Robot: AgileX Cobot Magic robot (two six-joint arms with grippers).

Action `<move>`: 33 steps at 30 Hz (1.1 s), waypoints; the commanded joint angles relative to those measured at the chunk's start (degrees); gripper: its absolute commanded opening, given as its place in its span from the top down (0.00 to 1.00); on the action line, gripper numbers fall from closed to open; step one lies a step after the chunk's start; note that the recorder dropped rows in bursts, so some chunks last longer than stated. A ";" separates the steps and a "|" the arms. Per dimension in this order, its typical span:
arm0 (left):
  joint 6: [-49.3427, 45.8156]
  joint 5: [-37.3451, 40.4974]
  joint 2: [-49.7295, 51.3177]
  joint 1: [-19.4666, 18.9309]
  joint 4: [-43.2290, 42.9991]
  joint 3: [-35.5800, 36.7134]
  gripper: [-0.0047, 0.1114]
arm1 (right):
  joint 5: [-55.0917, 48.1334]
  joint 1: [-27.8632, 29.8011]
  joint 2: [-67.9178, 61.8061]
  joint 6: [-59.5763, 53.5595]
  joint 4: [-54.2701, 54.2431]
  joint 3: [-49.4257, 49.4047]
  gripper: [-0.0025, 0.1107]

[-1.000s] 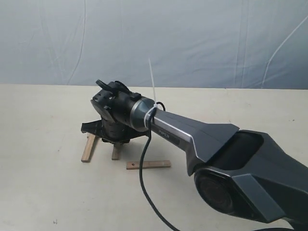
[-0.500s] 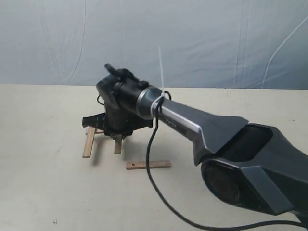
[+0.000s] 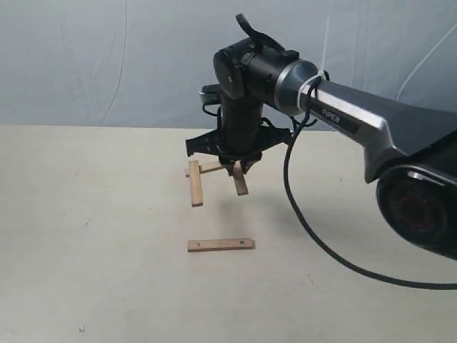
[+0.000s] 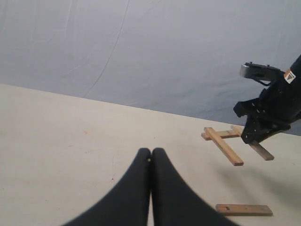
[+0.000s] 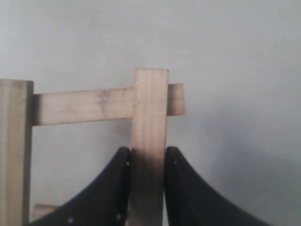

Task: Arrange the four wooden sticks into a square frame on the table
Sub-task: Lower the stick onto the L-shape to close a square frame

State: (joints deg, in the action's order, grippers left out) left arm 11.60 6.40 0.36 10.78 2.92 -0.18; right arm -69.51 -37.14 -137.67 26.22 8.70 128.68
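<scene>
Nearest lies one lone stick (image 3: pixel 220 244), flat on the table (image 3: pixel 86 286). Well apart from the lone stick, the left gripper (image 4: pixel 151 151) has its two fingers pressed together, with nothing between them. Beyond the lone stick, the right gripper (image 5: pixel 148 153) is clamped on the held stick (image 5: pixel 150 122). This one lies across a cross stick (image 5: pixel 84 106), and a third stick (image 5: pixel 14 141) meets that stick's other end. These three seem raised, because their shadow falls apart from them. Farthest is the blue-grey backdrop (image 3: pixel 107 57).
</scene>
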 commanded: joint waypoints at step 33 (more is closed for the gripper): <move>-0.07 0.07 -0.36 -0.32 0.47 0.18 0.96 | 24.05 4.44 9.90 12.57 0.24 -33.52 0.99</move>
State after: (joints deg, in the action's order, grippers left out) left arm 11.60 6.40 0.36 10.78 2.92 -0.18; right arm -46.27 -32.49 -127.17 39.25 8.84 95.16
